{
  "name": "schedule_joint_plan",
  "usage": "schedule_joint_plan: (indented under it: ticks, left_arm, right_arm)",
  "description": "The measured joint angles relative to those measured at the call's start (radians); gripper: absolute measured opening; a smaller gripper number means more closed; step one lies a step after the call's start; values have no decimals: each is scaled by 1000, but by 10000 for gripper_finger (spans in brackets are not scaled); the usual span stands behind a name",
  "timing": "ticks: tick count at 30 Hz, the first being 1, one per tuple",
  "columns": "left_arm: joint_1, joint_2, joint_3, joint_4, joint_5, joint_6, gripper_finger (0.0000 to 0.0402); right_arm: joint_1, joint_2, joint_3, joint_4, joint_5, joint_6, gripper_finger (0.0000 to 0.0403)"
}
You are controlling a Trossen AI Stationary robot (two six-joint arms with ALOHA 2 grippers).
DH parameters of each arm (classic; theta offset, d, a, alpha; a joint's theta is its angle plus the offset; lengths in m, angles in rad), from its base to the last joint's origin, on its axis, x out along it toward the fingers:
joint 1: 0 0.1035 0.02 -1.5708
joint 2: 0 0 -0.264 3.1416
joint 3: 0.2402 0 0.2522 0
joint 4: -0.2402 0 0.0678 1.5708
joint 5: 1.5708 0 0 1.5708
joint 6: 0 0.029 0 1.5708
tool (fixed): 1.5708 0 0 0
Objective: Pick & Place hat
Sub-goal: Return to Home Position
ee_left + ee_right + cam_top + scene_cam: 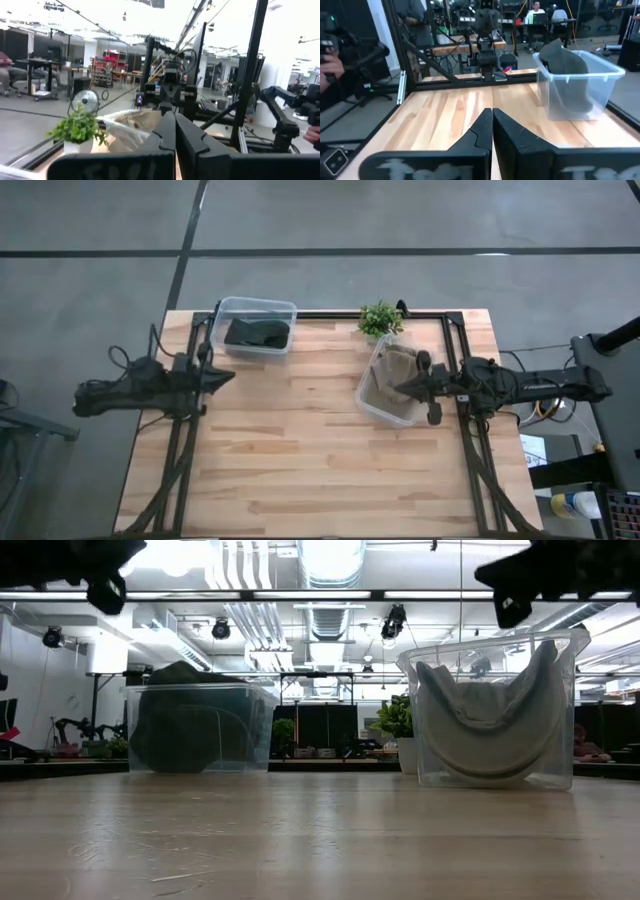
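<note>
A beige hat point(397, 370) lies curled inside a clear bin point(372, 402) on the table's right side, its brim against the bin's wall point(490, 755). A dark hat point(255, 333) sits in a second clear bin point(226, 307) at the far left; it also shows in the low view point(185, 730) and the right wrist view point(565, 60). My right gripper point(400, 388) hovers shut above the beige hat's bin, clear of its rim point(515, 595). My left gripper point(228, 374) is shut and raised, just near of the dark hat's bin.
A small potted plant point(380, 318) stands at the far edge between the bins, close to the beige hat's bin. Black frame rails point(330, 314) run along the far edge and both sides. Bare wood point(300, 440) spans the middle and near half.
</note>
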Motion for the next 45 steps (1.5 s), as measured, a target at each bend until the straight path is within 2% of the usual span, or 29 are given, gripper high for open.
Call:
schedule_joint_plan:
  ticks: [9, 16, 29, 45]
  left_arm:
    - [0, -80, -137, -14, 1, -23, 0]
    - [0, -89, -179, -14, -4, -18, 0]
    - [0, -111, -188, -16, -7, 57, 0]
    - [0, -97, -188, -56, -19, 16, 0]
  right_arm:
    - [22, -32, -191, 211, -9, -3, 9]
    - [22, -32, -316, 369, -9, 2, 9]
    - [22, -32, -315, 350, -10, -34, 9]
    - [22, -32, -315, 340, -9, -40, 9]
